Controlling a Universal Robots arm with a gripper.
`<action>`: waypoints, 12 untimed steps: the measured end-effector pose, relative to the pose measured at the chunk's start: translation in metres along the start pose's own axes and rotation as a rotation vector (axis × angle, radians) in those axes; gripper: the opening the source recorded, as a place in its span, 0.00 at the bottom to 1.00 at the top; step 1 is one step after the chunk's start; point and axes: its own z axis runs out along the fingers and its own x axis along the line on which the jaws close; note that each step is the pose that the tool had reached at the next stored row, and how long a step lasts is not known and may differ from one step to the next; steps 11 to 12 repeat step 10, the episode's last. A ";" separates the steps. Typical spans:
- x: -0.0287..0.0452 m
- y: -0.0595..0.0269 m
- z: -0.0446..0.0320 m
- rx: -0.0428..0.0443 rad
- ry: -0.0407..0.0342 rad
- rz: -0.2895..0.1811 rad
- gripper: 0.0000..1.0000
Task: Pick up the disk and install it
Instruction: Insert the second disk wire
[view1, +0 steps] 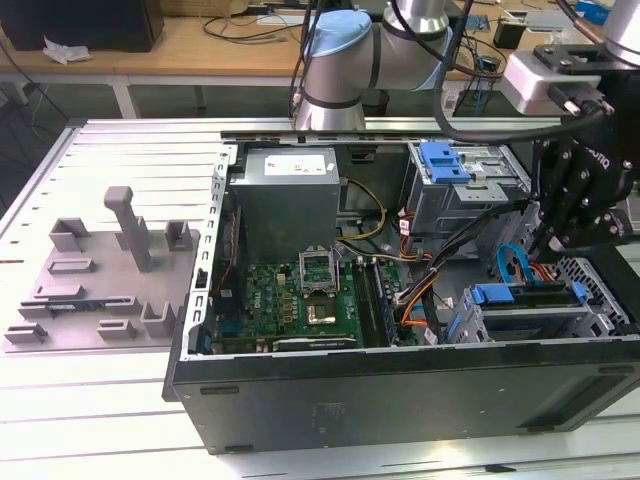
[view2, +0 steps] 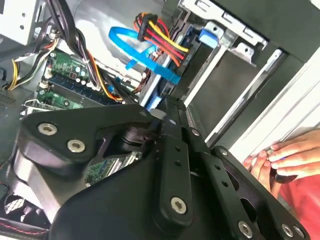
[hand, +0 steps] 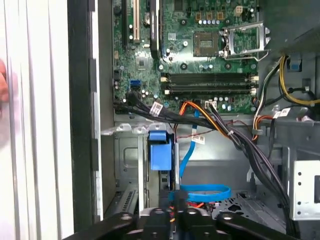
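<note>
- Disk (view1: 528, 298) sits on edge in the drive bay at the lower corner of the open computer case (view1: 400, 390), toward the exterior view's right, its blue carrier frame showing along the top.
- Gripper (view1: 548, 240) hangs just above that bay, close to the disk; from where I stand I cannot tell whether it grips anything, is closed, or is spread.
- In the first wrist view the blue carrier tab (hand: 160, 152) stands upright in the metal bay, with a blue data cable (hand: 202, 192) looping just beside it.
- My guess is the work is far along: the disk looks slotted into its place rather than lying outside the case, though whether it is fully seated I cannot say.
- The grey fixture tray (view1: 100, 285) on the exterior view's left carries no disk.
- Hard to make out: the contact between tool and carrier is hidden behind the black linkage in the second wrist view, and the bay's lower part is cut off by the case wall.
- A person's hand (view2: 287, 157) rests at the table edge, near the case, apart from the arm.
</note>
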 end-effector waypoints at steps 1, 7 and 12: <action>0.0000 0.0041 -0.0007 0.0045 0.0009 0.000 0.11; 0.0000 0.0051 -0.0007 0.0059 0.0012 0.000 0.11; 0.0000 0.0051 -0.0007 0.0061 0.0012 0.000 0.11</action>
